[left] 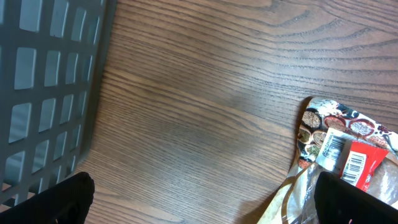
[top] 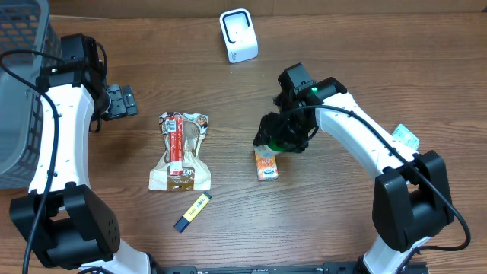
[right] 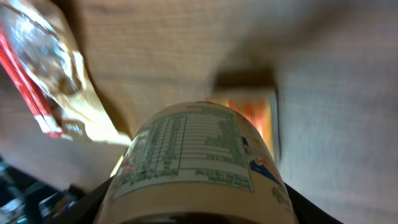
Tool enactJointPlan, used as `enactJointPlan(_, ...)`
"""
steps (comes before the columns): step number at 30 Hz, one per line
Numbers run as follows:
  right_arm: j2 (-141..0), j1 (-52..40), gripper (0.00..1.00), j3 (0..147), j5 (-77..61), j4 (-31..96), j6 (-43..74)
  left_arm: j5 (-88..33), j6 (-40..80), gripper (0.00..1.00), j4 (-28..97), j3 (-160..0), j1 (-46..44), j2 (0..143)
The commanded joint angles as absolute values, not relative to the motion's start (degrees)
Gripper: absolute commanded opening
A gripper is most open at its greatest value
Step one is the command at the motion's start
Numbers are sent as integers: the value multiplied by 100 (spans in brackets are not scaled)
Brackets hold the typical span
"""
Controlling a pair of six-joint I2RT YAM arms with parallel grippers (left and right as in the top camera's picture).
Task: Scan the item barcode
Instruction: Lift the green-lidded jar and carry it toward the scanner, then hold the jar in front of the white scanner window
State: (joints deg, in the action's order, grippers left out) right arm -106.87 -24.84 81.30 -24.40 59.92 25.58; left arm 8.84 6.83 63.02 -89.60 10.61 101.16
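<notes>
My right gripper (top: 283,138) is shut on a cream, round container (right: 193,155) with a green printed nutrition table facing the right wrist camera. I see no barcode on that side. The container hangs just above a small orange carton (top: 266,164) lying on the table. The white scanner (top: 238,34) stands at the far edge, well apart from it. My left gripper (top: 118,101) sits at the left, open and empty, its black fingertips (left: 56,202) spread wide over bare wood.
A clear snack bag (top: 181,152) with red packets and barcode labels (left: 341,152) lies centre-left. A yellow and blue stick (top: 192,211) lies near the front. A grey basket (top: 19,91) fills the far left. A small teal packet (top: 405,137) sits at the right.
</notes>
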Motion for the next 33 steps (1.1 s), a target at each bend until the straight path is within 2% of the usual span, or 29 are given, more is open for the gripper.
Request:
enactJointPlan(1,-10538,-2467,23,8567,-2211,5953,2250,873,578,100,6298,-8973,1044,10116)
enactJointPlan(8,-10545,-2349,22,10296,-2161,7037,1896,873,578,100,6298,-8973,1044,10116)
enactJointPlan(13,-10545,-2351,19,11083,-1553,7043,1874,873,578,100,6298,-8973,1044,10116)
enactJointPlan(19,-10718,-2351,19,11085,-1041,5874,1531,873,578,100,6298,-8973,1044,10116)
enactJointPlan(23,-11006,-2351,22,11085,-757,4777,1295,873,578,100,6298,-8973,1044,10116)
enactJointPlan(29,-11662,-2351,12,11085,-589,3269,504,873,578,100,6298,-8973,1044,10116)
enactJointPlan(33,-12160,-2351,11,11085,-309,2425,152,873,578,100,6298,-8973,1044,10116)
